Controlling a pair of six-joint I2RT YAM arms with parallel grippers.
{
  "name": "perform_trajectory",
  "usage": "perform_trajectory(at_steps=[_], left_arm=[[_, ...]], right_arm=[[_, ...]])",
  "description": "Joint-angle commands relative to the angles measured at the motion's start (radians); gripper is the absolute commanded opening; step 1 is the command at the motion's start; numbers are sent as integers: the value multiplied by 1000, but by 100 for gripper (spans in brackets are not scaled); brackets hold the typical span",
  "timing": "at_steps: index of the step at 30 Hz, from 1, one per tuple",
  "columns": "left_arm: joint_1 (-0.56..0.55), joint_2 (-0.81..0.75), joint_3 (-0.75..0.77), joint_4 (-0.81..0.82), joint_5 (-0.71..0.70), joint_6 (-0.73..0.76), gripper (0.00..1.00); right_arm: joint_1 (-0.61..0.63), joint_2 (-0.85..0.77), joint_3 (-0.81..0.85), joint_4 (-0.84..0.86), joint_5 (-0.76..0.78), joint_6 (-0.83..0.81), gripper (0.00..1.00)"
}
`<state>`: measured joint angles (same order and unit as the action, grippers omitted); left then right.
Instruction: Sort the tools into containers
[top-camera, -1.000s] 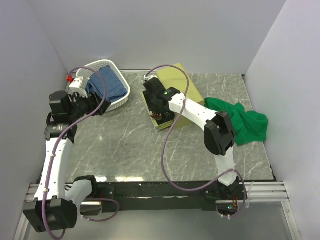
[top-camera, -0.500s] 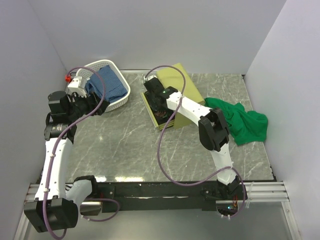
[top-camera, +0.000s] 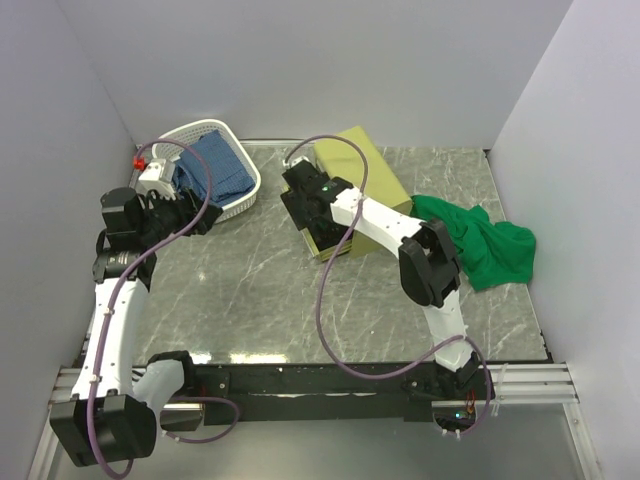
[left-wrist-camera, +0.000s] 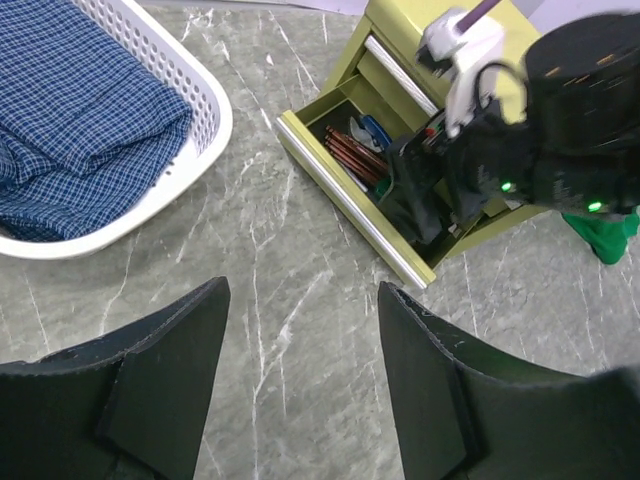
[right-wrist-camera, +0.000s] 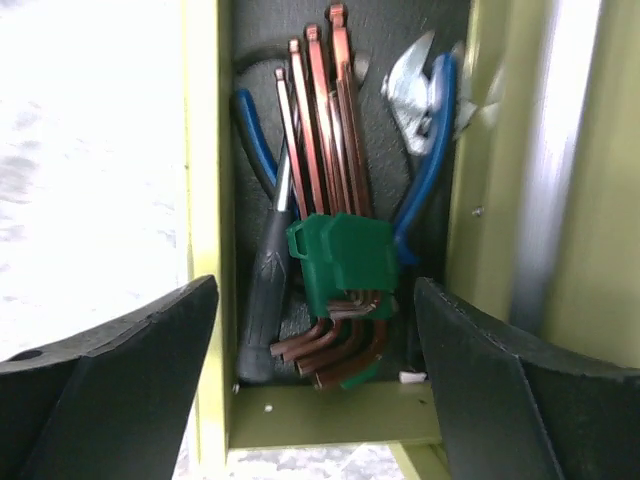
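Observation:
The olive-green chest stands at the back middle with its lower drawer pulled open. In the drawer lie a hex key set in a green holder, blue-handled pliers and a black-handled tool. My right gripper hangs open and empty just above the drawer, its jaws either side of the hex key set. My left gripper is open and empty above bare table, beside the white lattice basket. Other tools are partly in view.
A folded blue checked cloth fills the basket and also shows in the left wrist view. A green cloth lies crumpled at the right, next to the chest. White walls close in the table on three sides.
My right gripper has shifted slightly toward the drawer's front and its elbow has swung left. My left arm has barely moved.

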<state>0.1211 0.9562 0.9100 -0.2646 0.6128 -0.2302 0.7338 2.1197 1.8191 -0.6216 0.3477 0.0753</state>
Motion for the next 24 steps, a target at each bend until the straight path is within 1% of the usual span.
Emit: perform_trajectory(at_steps=[1,4,5,7,9,10,12,13,14,15,16,17,18,19,20,21,23,24], left_arm=[[0,-10,-2,87,36,-41,67],[-8,6,3,106,39,-72,67],[-15,10,-2,114,45,-111,67],[-29,21,-22,137,71,-145,67],[-58,33,-40,151,77,-172,66],[-69,39,-55,156,71,-173,64],[-107,64,-68,168,68,-163,61],[-115,73,-74,177,70,-152,56],[-154,88,-74,182,74,-118,52],[-170,125,-72,185,76,-95,48],[-185,147,-66,188,76,-66,37],[-211,171,-62,189,76,-17,28],[-219,227,-56,194,80,0,18],[-225,260,-40,203,88,15,1],[-235,292,-28,209,94,35,1],[-235,364,-16,211,96,38,1],[-245,439,35,202,100,61,1],[-251,510,52,200,100,75,1]], right_arm=[[22,-148,132,-12,31,-26,86],[38,-182,163,8,2,-14,85],[47,-190,160,17,-3,3,85],[47,-213,160,26,-39,9,85],[46,-224,152,54,-20,-6,85],[38,-231,154,62,32,-9,86],[-11,-234,167,76,33,-25,86],[-34,-234,175,77,30,-25,84],[-59,-233,187,79,28,-17,79],[-91,-234,190,79,24,-11,76],[-150,-230,192,82,11,-5,70],[-183,-227,198,82,-25,-2,53],[-212,-224,198,82,-42,0,40],[-271,-208,200,79,-67,3,22],[-298,-198,215,56,-106,9,0],[-322,-188,220,46,-133,14,0],[-393,-165,217,37,-176,27,0],[-414,-158,212,40,-200,29,0]])
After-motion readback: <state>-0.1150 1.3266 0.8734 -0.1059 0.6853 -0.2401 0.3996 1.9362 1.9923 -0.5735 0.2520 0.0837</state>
